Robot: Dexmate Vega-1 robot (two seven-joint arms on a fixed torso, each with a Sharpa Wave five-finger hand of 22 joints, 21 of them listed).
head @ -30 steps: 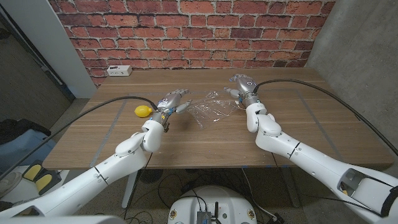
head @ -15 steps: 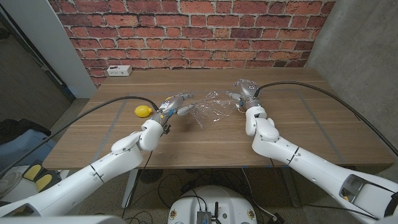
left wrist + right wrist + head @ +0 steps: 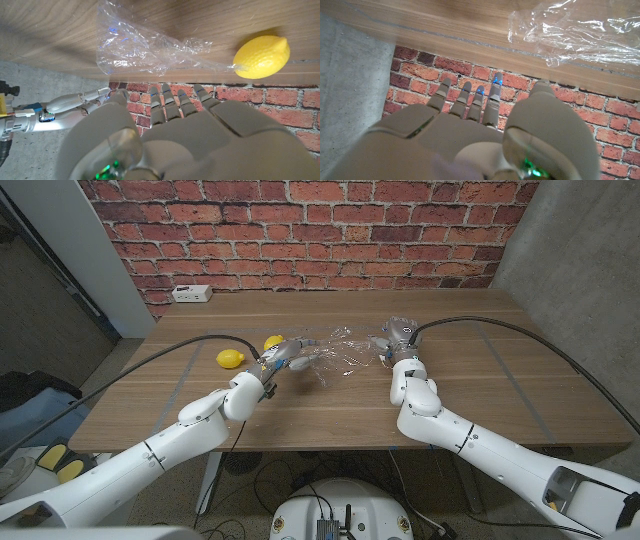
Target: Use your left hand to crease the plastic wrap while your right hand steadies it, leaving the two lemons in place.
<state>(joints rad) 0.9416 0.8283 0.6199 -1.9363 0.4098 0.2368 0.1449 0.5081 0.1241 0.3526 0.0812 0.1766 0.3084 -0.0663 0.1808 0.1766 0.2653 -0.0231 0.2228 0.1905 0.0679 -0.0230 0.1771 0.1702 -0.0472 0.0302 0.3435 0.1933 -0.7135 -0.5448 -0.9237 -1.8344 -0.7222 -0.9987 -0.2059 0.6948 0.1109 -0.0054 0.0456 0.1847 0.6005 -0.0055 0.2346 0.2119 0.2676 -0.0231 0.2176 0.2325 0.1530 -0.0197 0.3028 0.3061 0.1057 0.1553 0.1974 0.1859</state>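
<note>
Wooden table (image 3: pixel 480 395) seen from the head view, with the plastic wrap (image 3: pixel 345 356) as landmark, lying crumpled and transparent near the table's middle, slightly toward the brick wall (image 3: pixel 330 230).

Far left of the wrap: a white power strip (image 3: pixel 190 293) at the table's back edge, against the wall. Left of the wrap, well apart from it: a lemon (image 3: pixel 230 358) lying on the bare wood. Closer to the wrap, just beside its left edge and slightly behind the left hand: a second lemon (image 3: pixel 273 342); in the left wrist view this lemon (image 3: pixel 261 56) sits at the end of a drawn-out corner of the wrap (image 3: pixel 150 47), touching or nearly touching it.

At the wrap's left edge: the left hand (image 3: pixel 285 355), its fingers extended toward the film. In the left wrist view the hand (image 3: pixel 180 130) shows its fingers (image 3: pixel 172 105) straight and close together, with nothing seen between them; whether the fingertips press the wrap cannot be told.

At the wrap's right edge: the right hand (image 3: pixel 400 335), poised over or on the film's margin. In the right wrist view the hand (image 3: pixel 470 130) has its fingers (image 3: pixel 480 102) extended side by side, and the wrap (image 3: pixel 580 35) lies beyond them; contact cannot be told.
</note>
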